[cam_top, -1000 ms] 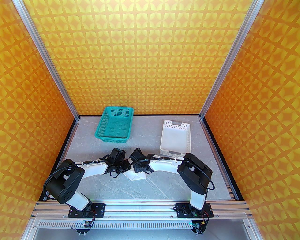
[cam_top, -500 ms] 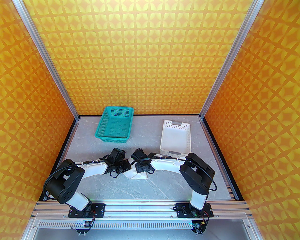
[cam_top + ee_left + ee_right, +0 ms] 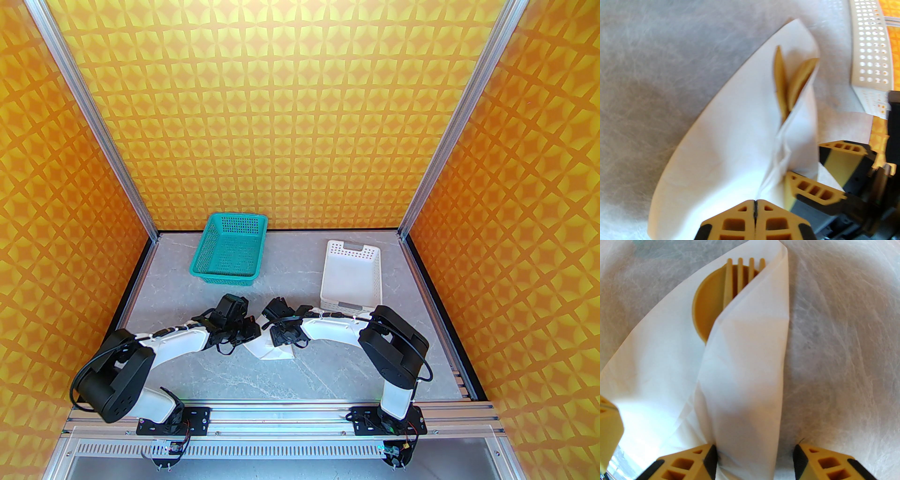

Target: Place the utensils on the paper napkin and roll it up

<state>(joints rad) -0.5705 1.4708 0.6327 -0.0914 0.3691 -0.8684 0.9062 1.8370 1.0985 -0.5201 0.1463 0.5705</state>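
Jaws on your left gripper (image 3: 754, 204) sit pressed together, tips against the napkin (image 3: 731, 140); you cannot tell whether paper is caught between them. Your right gripper (image 3: 754, 452) stands spread, straddling the folded napkin, one finger touching the paper. The right wrist view gives you the fork (image 3: 744, 270) tines lying over the spoon (image 3: 705, 308) bowl. The left wrist view shows both nearly edge-on, plus a basket (image 3: 869, 46) corner. From above, the napkin lies on the table (image 3: 328, 375) between both wrists. It is white, folded loosely over both tan pieces, their heads poking out.
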